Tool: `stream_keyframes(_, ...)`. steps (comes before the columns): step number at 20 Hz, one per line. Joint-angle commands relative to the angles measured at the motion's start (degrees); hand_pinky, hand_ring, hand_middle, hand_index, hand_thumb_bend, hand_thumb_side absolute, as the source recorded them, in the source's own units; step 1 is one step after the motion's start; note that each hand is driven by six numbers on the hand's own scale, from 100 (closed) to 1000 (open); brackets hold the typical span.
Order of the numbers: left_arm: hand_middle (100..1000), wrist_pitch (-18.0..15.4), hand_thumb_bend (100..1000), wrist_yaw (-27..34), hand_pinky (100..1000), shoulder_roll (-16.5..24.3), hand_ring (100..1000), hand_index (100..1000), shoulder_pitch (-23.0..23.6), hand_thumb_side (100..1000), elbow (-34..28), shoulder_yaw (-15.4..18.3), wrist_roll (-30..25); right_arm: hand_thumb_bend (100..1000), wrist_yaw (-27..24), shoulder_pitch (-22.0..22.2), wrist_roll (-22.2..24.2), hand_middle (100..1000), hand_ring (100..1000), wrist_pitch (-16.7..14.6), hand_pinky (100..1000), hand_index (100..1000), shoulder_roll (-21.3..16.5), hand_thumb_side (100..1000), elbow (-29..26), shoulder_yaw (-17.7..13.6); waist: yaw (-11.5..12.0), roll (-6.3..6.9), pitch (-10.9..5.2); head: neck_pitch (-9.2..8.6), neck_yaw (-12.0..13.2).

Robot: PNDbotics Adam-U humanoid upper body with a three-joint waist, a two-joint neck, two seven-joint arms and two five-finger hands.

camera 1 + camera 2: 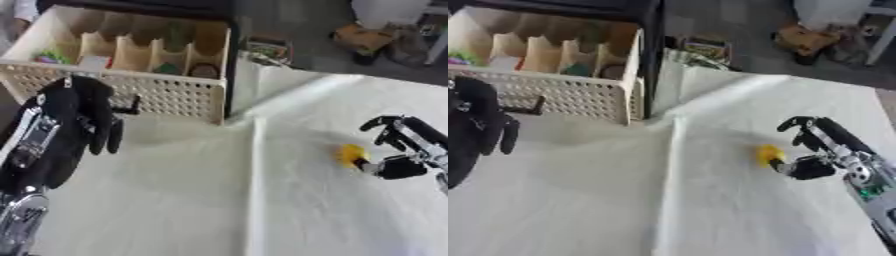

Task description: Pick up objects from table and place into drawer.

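The right hand [398, 150] reaches in from the right over the white-covered worktop [219, 200], its fingers curled in an arc and its thumb tip touching a small yellow object [351, 154], not closed round it; the left hand [83, 117] hangs at the left, fingers relaxed and pointing down, just in front of the drawer [140, 95], holding nothing; the right eye view shows more of the right forearm, silver with a green spot, while the left eye view shows the left arm's silver joints; the yellow object is rounded, lying on the cloth right of its centre fold, well apart from the cream, perforated, partitioned drawer.
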Motion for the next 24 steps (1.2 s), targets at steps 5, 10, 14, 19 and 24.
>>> stream_keyframes(5, 383, 0.23, 100, -0.58, 256, 0.0, 205, 672, -0.99, 575, -0.51, 0.12, -0.13, 351, -0.92, -1.89, 4.34, 137, 660, -0.39, 718, 777, -1.94, 100, 1.13, -0.01, 0.7, 0.15, -0.8, -0.55, -0.27)
stream_keyframes(10, 384, 0.62, 100, -0.97, 256, -0.26, 205, 670, -1.03, 569, -0.51, 0.04, -0.13, 122, -3.38, -2.45, 8.57, 186, 663, 0.8, 716, 764, -1.82, 100, 2.63, -0.25, 1.0, 0.01, -0.67, -0.42, -0.18)
stream_keyframes(14, 382, 0.96, 100, -1.29, 256, -0.41, 205, 668, -1.03, 566, -0.51, 0.01, -0.11, 100, -5.1, -2.58, 10.93, 197, 661, 1.76, 715, 748, -1.96, 100, 2.71, -0.7, 1.0, -0.08, -0.61, -0.33, -0.07)
stream_keyframes(19, 381, 1.08, 100, -1.34, 255, -0.48, 205, 666, -1.09, 563, -0.51, 0.01, -0.06, 100, -7.19, -2.7, 12.74, 222, 662, 3.07, 715, 751, -2.08, 100, 2.69, -1.04, 1.13, -0.1, -0.59, -0.27, 0.08)
stream_keyframes(24, 381, 1.15, 100, -1.46, 255, -0.59, 204, 664, -1.02, 562, -0.51, -0.07, -0.08, 100, -8.71, -2.78, 13.96, 233, 664, 4.44, 714, 782, -2.12, 100, 2.66, -1.44, 1.2, -0.04, -0.6, -0.19, 0.23)
